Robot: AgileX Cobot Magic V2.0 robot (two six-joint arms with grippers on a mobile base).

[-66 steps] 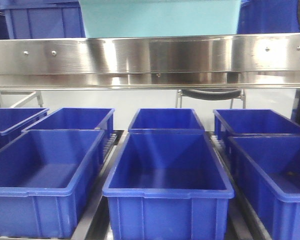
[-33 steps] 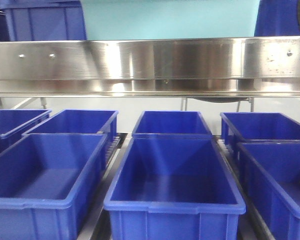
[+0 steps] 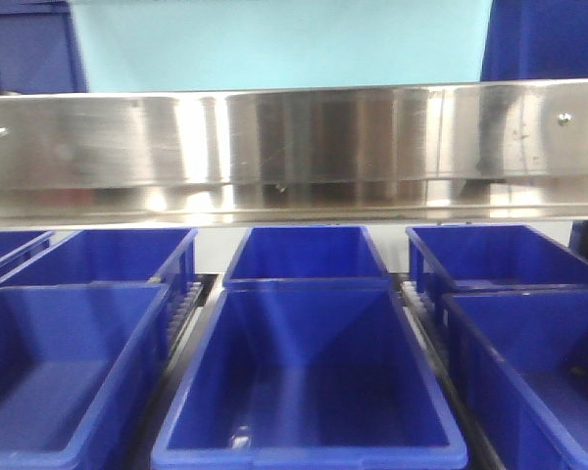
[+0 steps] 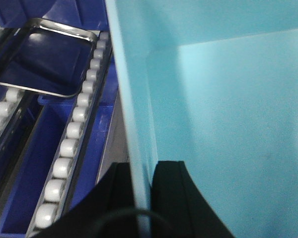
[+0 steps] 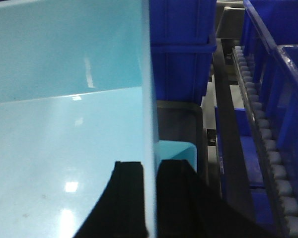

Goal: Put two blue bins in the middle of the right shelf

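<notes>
I hold one light blue bin (image 3: 274,44) from both sides. It fills the top of the front view, just above the broad shiny steel front rail (image 3: 294,142) of the right shelf middle tier. Whether its bottom rests on that tier I cannot tell. My left gripper (image 4: 139,166) is shut on the bin's left wall (image 4: 131,99), one black finger on each side. My right gripper (image 5: 150,166) is shut on the right wall (image 5: 146,74) the same way. The bin's inside (image 5: 64,124) holds nothing.
Below the rail stand several dark blue bins, among them a centre one (image 3: 309,382), a left one (image 3: 69,382) and a right one (image 3: 539,362). More dark blue bins (image 3: 539,39) sit beside the held bin. White roller tracks (image 4: 64,148) (image 5: 268,153) and a steel tray (image 4: 39,64) lie alongside.
The view has moved closer to the rack. The rail sits lower and larger, the light blue bin spreads wider across the top, and the chair behind the shelf has gone out of sight.
</notes>
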